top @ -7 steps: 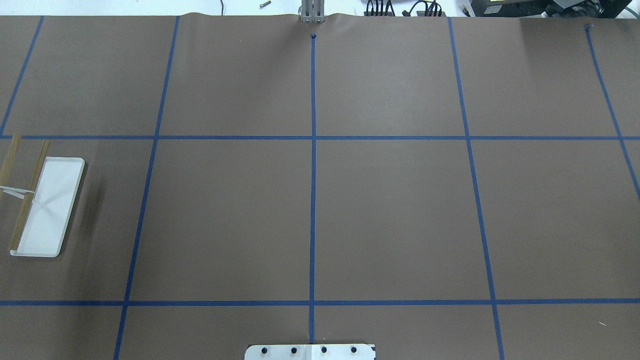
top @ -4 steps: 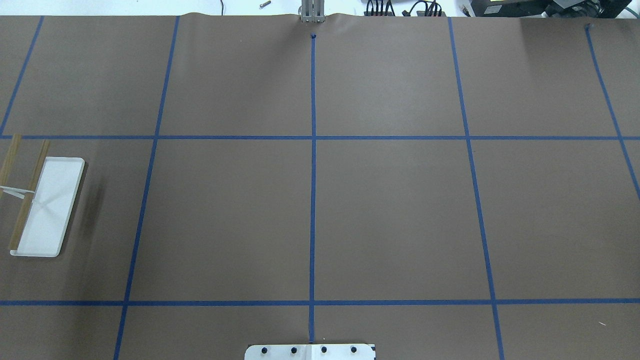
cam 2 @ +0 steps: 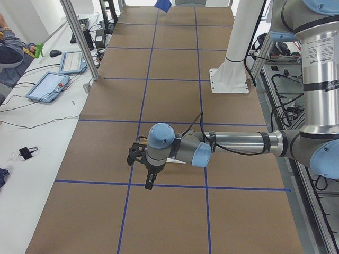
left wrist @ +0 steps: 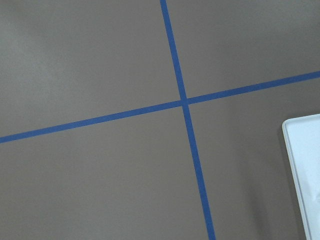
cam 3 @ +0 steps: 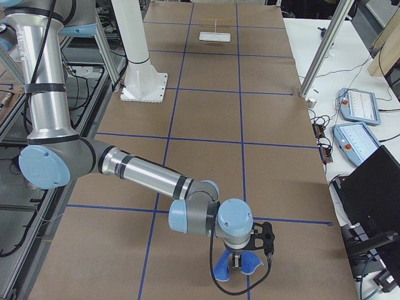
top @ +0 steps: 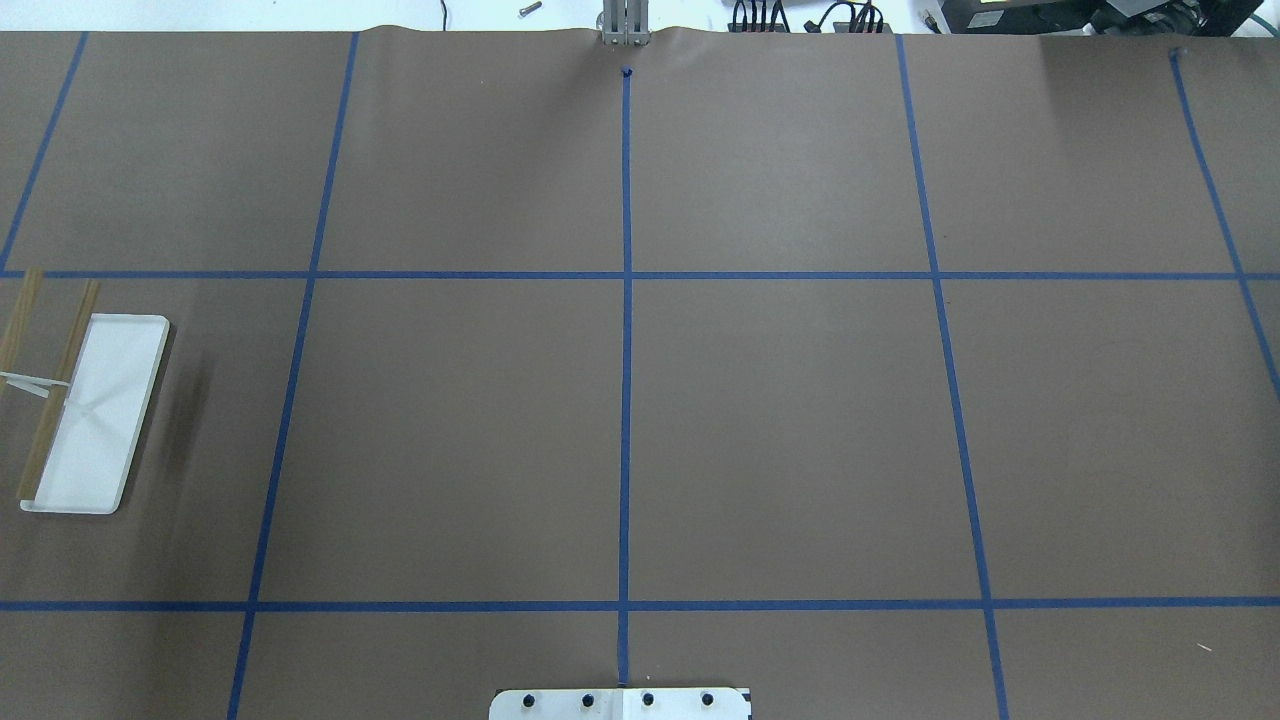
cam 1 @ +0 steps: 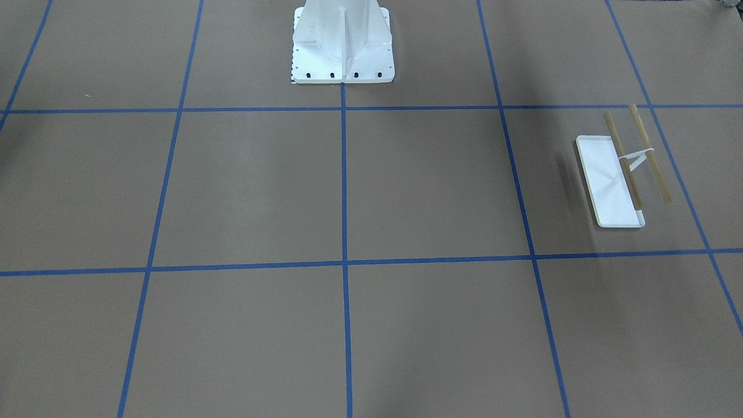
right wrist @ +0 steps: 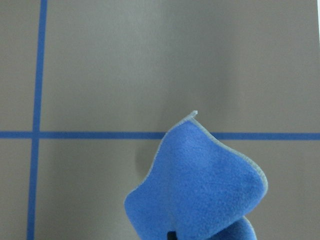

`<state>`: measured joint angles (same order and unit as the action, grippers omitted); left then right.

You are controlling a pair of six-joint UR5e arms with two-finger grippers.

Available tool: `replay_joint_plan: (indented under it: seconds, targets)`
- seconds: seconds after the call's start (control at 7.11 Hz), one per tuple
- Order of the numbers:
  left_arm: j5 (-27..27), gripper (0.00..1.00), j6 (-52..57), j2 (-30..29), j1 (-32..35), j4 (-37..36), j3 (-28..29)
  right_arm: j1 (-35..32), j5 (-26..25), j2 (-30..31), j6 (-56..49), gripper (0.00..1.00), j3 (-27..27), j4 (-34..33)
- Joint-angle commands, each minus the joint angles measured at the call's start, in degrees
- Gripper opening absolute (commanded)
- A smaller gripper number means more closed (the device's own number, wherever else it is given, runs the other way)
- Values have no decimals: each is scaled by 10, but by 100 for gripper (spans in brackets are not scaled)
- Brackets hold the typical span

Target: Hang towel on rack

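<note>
Towel place: the towel point(right wrist: 200, 192) hung bunched under the right gripper point(cam 3: 236, 257). It was at the end of the table point(top: 780, 430) on the robot's right, outside the overhead and front-facing views.
Rack place: the rack point(cam 1: 609, 180) stood at the opposite end, on the robot's left and well apart from the towel. Both bars point(cam 1: 621, 159) were bare.
Right gripper: its jaws were closed on the cloth. We judged from the hanging folds that it had a hold on the towel.
Left gripper: the left gripper point(cam 2: 149, 181) hovered near the rack. We could not tell whether it was wide or narrow.
Handling: we judged the towel light, soft and limp, since it drooped in loose lobes. It looked likely to swing in transit, and it seemed neither fragile nor slippery.
Where to hold: we judged an edge or corner best, so that a long flap would hang free to drape over a bar. A mid-cloth pinch would leave only short lobes.
</note>
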<state>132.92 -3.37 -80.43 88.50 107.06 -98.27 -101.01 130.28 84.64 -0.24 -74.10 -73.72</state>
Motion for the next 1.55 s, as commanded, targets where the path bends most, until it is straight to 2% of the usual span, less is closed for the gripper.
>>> replay_joint_plan:
  seconds: [0.0,0.28,0.42,0.7,0.84,1.12,1.41]
  targets:
    - [62,98,-85,-7,-9,7,0,31,-73,3,142,0,-103,-1]
    - [95,98,-206,-28,-24,58,2,125,-177,-2,300,0,-182,-6]
    - [102,98,-276,-49,-50,88,2,176,-230,-13,350,0,-228,-56]
    - [116,98,-465,-110,-89,126,2,263,-291,-111,458,0,-339,-285]
    - [116,98,-527,-139,-98,126,1,302,-309,-166,503,0,-372,-377]
    - [117,98,-547,-158,-104,131,-2,363,-304,-178,507,0,-439,-388]
    - [117,98,-563,-191,-129,132,-3,431,-302,-184,507,0,-495,-338]
